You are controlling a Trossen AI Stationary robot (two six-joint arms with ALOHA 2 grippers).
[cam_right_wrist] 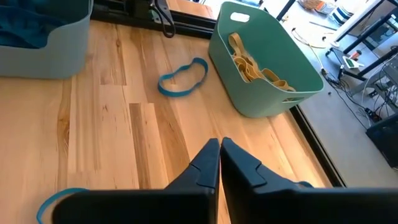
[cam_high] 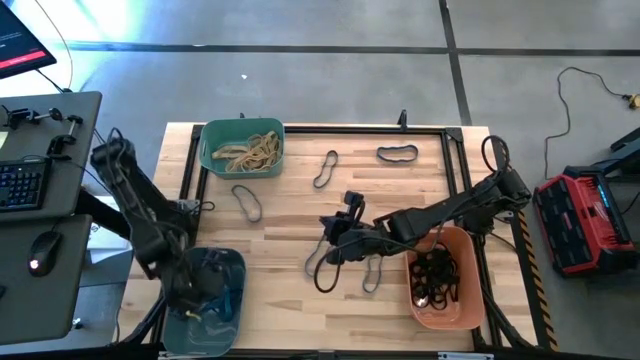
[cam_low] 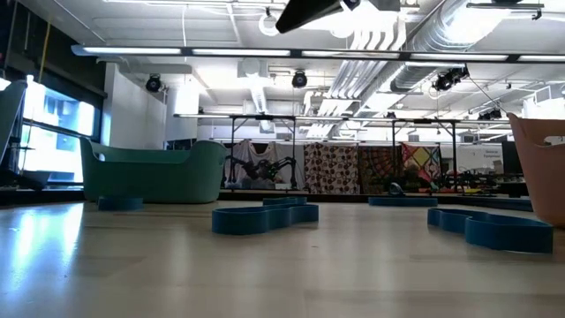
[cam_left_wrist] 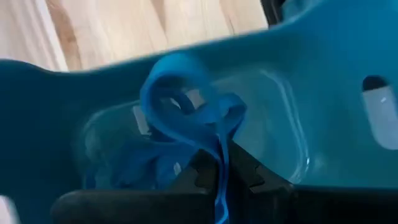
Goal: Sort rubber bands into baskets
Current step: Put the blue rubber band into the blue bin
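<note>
My left gripper reaches down into the grey-blue basket at the table's near left and is shut on a blue rubber band. More blue bands lie on the basket's floor. My right gripper is shut with nothing showing between its fingers, above the table's middle. The teal-green basket at the far left holds tan bands. The orange basket at the near right holds black bands. Loose bands lie flat on the table. My left gripper pinches one strand of the blue band between its two fingertips. The fingers come from above, pointing down into the grey-blue basket. The rest of the band loops out beyond the fingertips, slack, above the basket's floor.
A black frame runs along the table's far and side edges. In the right wrist view a blue band lies between the teal-green basket and the grey-blue basket. Bare wood shows at the table's near middle.
</note>
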